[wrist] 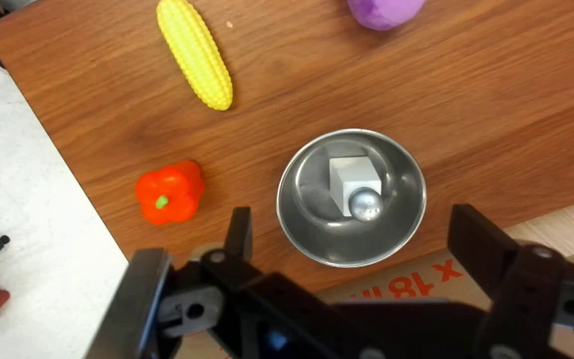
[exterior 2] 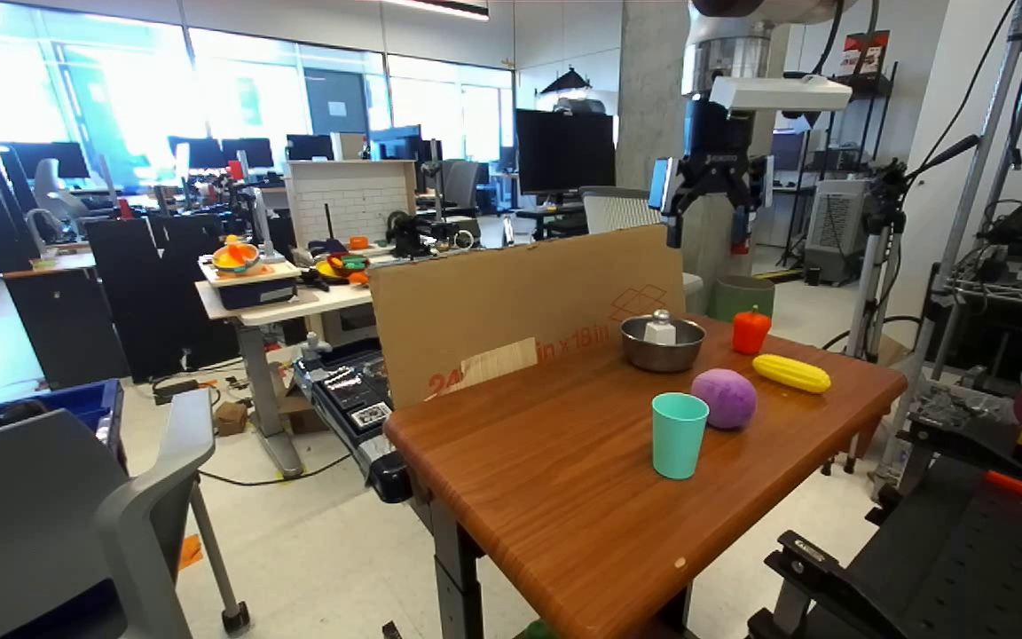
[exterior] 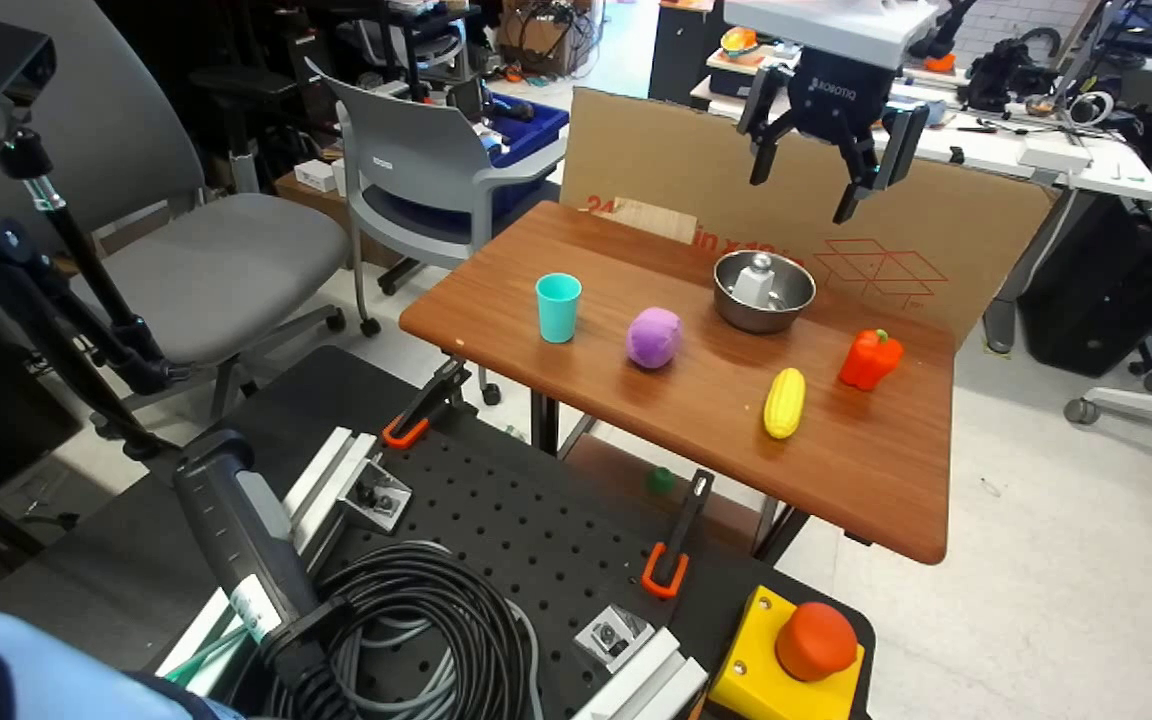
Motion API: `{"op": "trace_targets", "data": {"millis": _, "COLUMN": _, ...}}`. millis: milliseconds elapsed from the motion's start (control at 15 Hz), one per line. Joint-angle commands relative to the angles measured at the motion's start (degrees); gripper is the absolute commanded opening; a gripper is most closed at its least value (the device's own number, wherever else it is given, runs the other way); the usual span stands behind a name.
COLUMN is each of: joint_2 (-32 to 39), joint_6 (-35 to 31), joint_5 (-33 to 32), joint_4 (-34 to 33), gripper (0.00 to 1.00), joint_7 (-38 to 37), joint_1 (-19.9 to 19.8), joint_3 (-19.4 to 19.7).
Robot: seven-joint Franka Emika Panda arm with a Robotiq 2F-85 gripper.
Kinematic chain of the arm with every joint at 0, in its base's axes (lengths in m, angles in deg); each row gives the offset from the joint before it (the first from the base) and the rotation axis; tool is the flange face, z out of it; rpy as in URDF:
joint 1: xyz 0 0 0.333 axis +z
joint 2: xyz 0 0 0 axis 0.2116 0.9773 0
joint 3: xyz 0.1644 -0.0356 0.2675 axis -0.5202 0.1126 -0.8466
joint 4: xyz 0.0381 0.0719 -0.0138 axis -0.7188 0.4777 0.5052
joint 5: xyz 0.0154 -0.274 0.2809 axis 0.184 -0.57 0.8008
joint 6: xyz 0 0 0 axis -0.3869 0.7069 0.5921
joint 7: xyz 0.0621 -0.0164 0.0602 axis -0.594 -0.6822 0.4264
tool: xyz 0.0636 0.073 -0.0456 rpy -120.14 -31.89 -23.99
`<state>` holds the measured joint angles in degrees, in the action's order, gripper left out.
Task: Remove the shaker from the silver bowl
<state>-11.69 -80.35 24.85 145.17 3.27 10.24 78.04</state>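
Note:
The shaker has a white, square-sided body and a round silver top. It stands roughly upright inside the silver bowl, in both exterior views (shaker (exterior: 752,288), shaker (exterior 2: 660,334)) and the wrist view (shaker (wrist: 352,172)). The shiny round silver bowl (exterior: 762,319) sits near the table's back edge; it also shows as the bowl (exterior 2: 664,358) and the bowl (wrist: 344,247). My gripper (exterior: 802,200) hangs well above the table and bowl. In the wrist view the gripper (wrist: 351,219) has its fingers wide apart with nothing between them. The shaker's base is partly hidden by the bowl wall in the exterior views.
An orange-red pepper (exterior: 870,361), a yellow corn cob (exterior: 785,404), a purple ball (exterior: 653,338) and a teal cup (exterior: 558,310) stand or lie on the wooden table (exterior: 496,290). An upright cardboard sheet (exterior 2: 511,311) runs along the back edge, close behind the bowl.

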Motion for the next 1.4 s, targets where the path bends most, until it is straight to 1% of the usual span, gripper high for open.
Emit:
{"op": "trace_targets", "data": {"millis": 0, "joint_2": 4.43, "joint_6": -1.28, "joint_5": -2.3, "joint_4": -3.65, "gripper": 1.0, "joint_7": -2.91, "joint_1": 0.53, "joint_3": 0.32}}
{"op": "trace_targets", "data": {"millis": 600, "joint_2": 11.79, "joint_6": -0.92, "joint_5": -2.03, "joint_4": -8.19, "gripper": 1.0, "joint_7": -3.41, "joint_1": 0.65, "joint_3": -0.05}}
{"op": "trace_targets", "data": {"millis": 1200, "joint_2": 15.4, "joint_6": -1.52, "joint_5": -2.34, "joint_4": -10.81, "gripper": 1.0, "joint_7": -3.51, "joint_1": 2.24, "joint_3": -0.45}}
{"op": "trace_targets", "data": {"millis": 1267, "joint_2": 15.92, "joint_6": -1.47, "joint_5": -2.43, "joint_4": -11.31, "gripper": 0.75, "joint_7": -3.61, "joint_1": 2.4, "joint_3": -0.37}}
{"op": "trace_targets", "data": {"millis": 1333, "joint_2": 16.33, "joint_6": -1.76, "joint_5": -2.54, "joint_4": -11.65, "gripper": 0.74, "joint_7": -3.81, "joint_1": 2.58, "joint_3": -0.25}}
